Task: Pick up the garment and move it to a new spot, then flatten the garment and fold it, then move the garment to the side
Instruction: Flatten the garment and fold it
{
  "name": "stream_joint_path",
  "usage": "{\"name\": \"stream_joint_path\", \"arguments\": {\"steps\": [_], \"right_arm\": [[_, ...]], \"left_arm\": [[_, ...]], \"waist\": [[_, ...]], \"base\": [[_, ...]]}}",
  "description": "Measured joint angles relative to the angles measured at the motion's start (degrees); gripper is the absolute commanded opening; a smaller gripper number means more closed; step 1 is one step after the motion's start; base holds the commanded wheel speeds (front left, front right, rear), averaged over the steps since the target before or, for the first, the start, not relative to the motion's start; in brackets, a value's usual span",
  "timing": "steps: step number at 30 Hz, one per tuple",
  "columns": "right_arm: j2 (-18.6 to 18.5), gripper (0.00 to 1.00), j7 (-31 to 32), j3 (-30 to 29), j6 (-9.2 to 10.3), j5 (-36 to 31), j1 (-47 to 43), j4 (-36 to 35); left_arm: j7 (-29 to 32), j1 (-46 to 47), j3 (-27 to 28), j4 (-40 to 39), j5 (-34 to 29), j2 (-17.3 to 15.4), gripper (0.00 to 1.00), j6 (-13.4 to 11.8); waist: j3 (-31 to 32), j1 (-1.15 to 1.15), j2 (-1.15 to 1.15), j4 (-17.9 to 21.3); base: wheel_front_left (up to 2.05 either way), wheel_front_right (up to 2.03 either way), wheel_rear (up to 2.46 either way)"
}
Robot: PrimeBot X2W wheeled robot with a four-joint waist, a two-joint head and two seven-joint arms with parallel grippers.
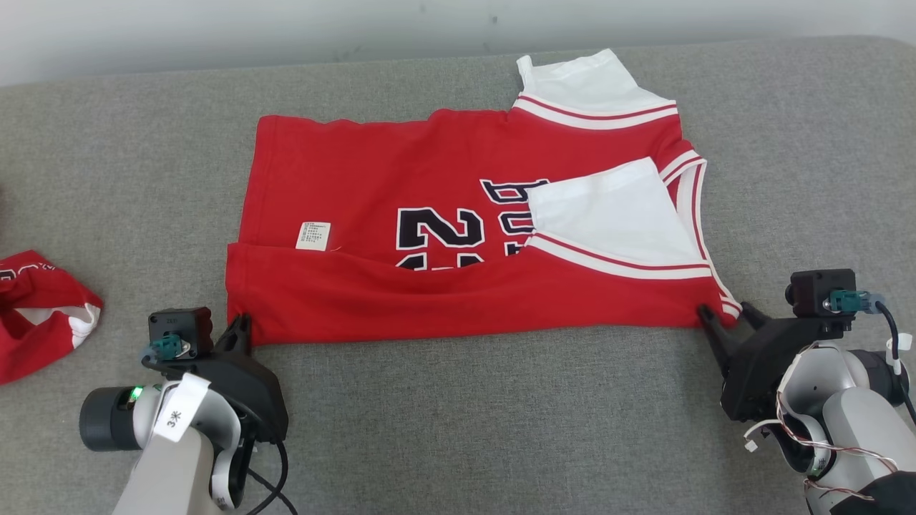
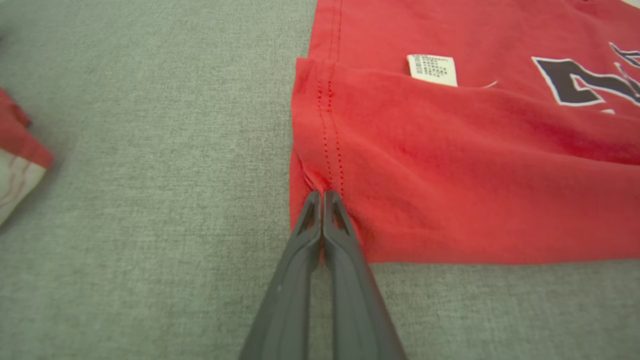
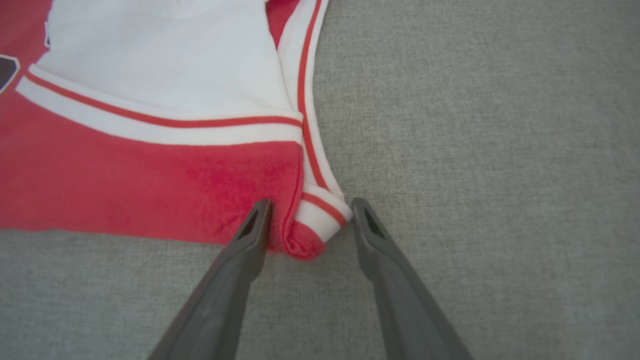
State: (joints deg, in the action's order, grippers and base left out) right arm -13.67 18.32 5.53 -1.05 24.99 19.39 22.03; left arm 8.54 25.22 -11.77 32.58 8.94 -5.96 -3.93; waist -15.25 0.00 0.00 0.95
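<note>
The garment (image 1: pixel 429 186), a red jersey with white trim and dark lettering, lies flat on the grey surface, its near long edge folded up over the front. My left gripper (image 1: pixel 243 322) is shut on the near left corner; in the left wrist view the fingertips (image 2: pixel 322 195) pinch the stitched hem of the garment (image 2: pixel 475 175) and the cloth puckers around them. My right gripper (image 1: pixel 724 311) is at the near right corner. Its jaws stand open, and the right wrist view shows the gripper (image 3: pixel 310 205) astride the white-banded corner of the garment (image 3: pixel 125 185).
A second bunched red and white cloth (image 1: pixel 36 307) lies at the left edge, also seen in the left wrist view as a cloth (image 2: pixel 15 160). Bare grey fabric surface (image 1: pixel 501 415) runs in front of the jersey. A pale wall (image 1: pixel 215 28) borders the far edge.
</note>
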Motion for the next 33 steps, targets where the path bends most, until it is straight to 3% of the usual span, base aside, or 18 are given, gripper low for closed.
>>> {"name": "stream_joint_path", "arguments": {"steps": [2, 3, 4, 16, 24, 33], "right_arm": [[0.02, 0.24, 0.37, 0.07, 0.07, -0.01, -0.01, 0.43], [0.03, 0.05, 0.41, 0.09, 0.07, -0.08, 0.00, 0.49], [0.07, 0.00, 0.41, 0.20, 0.07, -0.09, 0.00, 0.58], [0.32, 0.00, 0.34, -0.29, 0.04, 0.29, -0.74, 1.15], [0.27, 0.00, 0.42, -2.16, -1.10, 3.86, -8.72, -4.34], [-0.68, 0.00, 1.45, -5.15, -1.25, 6.84, -17.05, -14.62]], "left_arm": [[0.00, 0.02, 0.02, 0.03, 0.01, 0.01, 0.00, -0.01], [0.00, 0.02, 0.02, 0.05, 0.03, 0.01, 0.00, -0.01], [0.00, 0.02, 0.05, 0.09, 0.08, 0.00, 0.00, -0.01], [-1.54, -1.61, 1.69, 0.16, 0.60, -0.24, 0.00, -0.18], [-3.59, -8.16, 2.13, -3.34, 2.76, -0.24, 0.00, -0.05], [-4.02, -17.15, 2.08, -10.77, 6.24, -2.09, 0.00, 5.16]], "waist": [[0.01, 0.00, 0.00, -0.04], [0.03, 0.00, 0.00, -0.05], [0.06, 0.00, 0.00, -0.06], [1.67, 0.00, 0.00, 0.05], [3.92, 0.00, 0.00, -0.44], [6.51, -0.01, 0.00, -0.19]], "base": [[0.00, 0.00, 0.00], [0.00, 0.00, 0.00], [0.00, 0.00, 0.00], [0.00, 0.00, 0.00], [0.00, 0.00, 0.00], [0.00, 0.00, 0.00]]}}
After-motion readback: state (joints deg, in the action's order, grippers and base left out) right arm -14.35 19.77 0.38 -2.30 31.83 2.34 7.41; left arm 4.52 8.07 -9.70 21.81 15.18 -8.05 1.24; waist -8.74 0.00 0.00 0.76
